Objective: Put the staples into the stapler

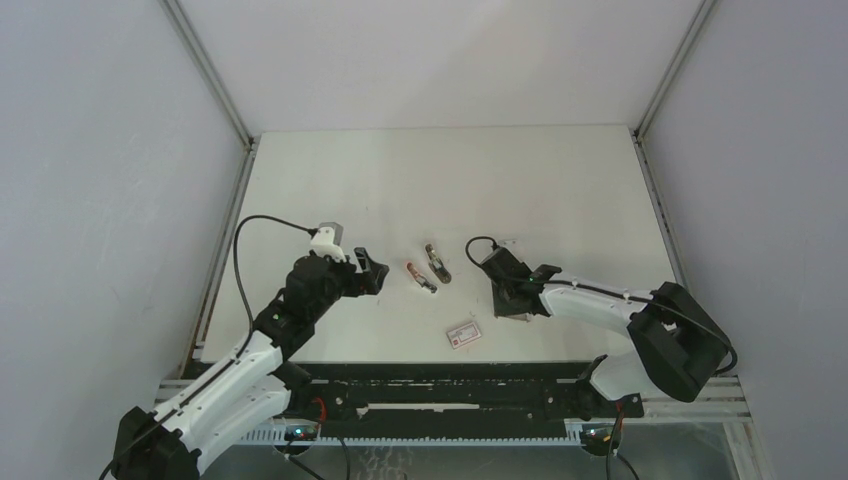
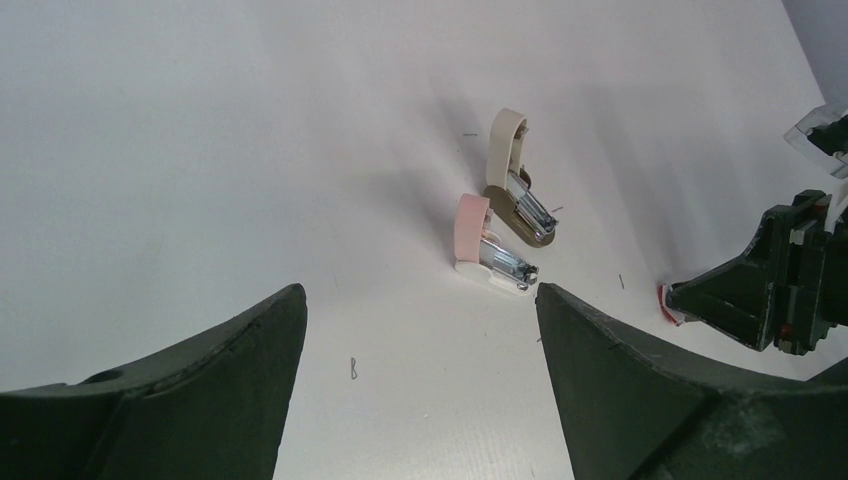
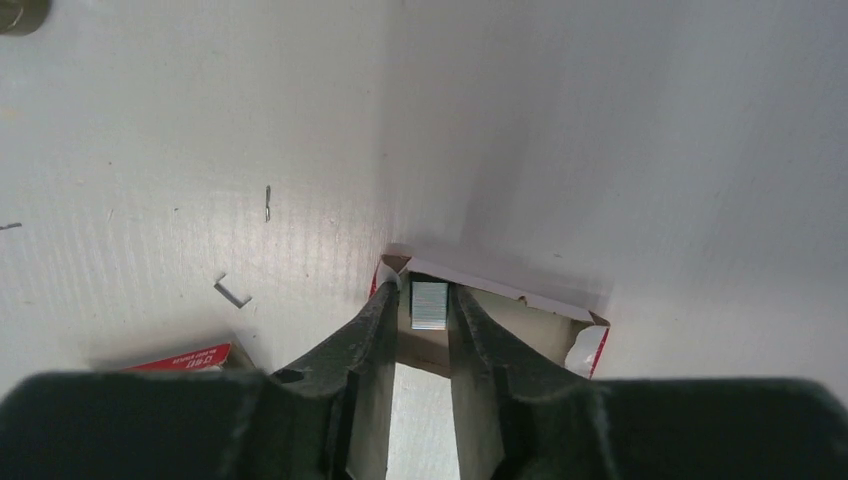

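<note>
**A:** Right pincer [image 3: 424,292] is clamping the staples [image 3: 430,310] inside an open box [image 3: 520,318], toward the surface's [image 1: 400,180] near edge, right of centre.

**B:** Left pincer [image 2: 420,300] is hanging wide apart, facing the pink stapler [image 2: 482,250] lying mid-surface.

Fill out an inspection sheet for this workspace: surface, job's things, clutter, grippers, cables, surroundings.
Surface: white table, faintly marked.
Job's things: pink stapler lies mid-table, hinged open, metal magazine exposed. The staples, a silvery block, sit in an opened cardboard box under the right arm.
Clutter: cream stapler just beyond the pink one, also open; flat red-and-white labelled box nearer the arm bases; loose single staples scattered.
Grippers: left gripper has its jaws wide open, empty, facing both staplers. Right gripper has its jaws narrow, flanking the staples; contact cannot be told.
Cables: black cable loops above the left wrist; another at the right wrist.
Surroundings: pale enclosure walls, metal corner posts.
</note>
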